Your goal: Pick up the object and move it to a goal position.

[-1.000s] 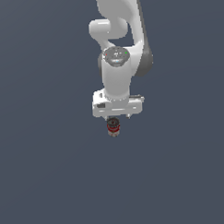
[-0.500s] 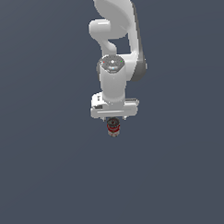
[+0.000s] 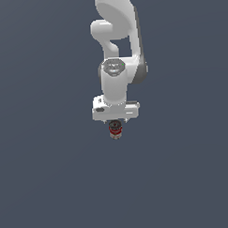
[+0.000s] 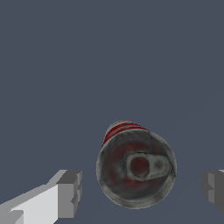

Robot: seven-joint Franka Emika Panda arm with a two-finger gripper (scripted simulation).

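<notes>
The soup can (image 3: 115, 131) stands upright on the grey floor, right under my hand. In the wrist view I look down on its dark metal lid with a pull tab (image 4: 136, 168), and a strip of the red label shows at its side. My gripper (image 4: 142, 190) is open and straddles the can. One finger (image 4: 70, 193) and the other finger (image 4: 213, 187) each stand apart from the can with a gap. In the exterior view the gripper (image 3: 115, 124) is mostly hidden by the white hand, just above the can.
The flat dark grey floor (image 3: 53, 184) surrounds the can on all sides. The white arm (image 3: 115, 50) rises behind the hand. No other object shows.
The hand has come down a little over the can and the wrist has turned slightly. The can has not moved.
</notes>
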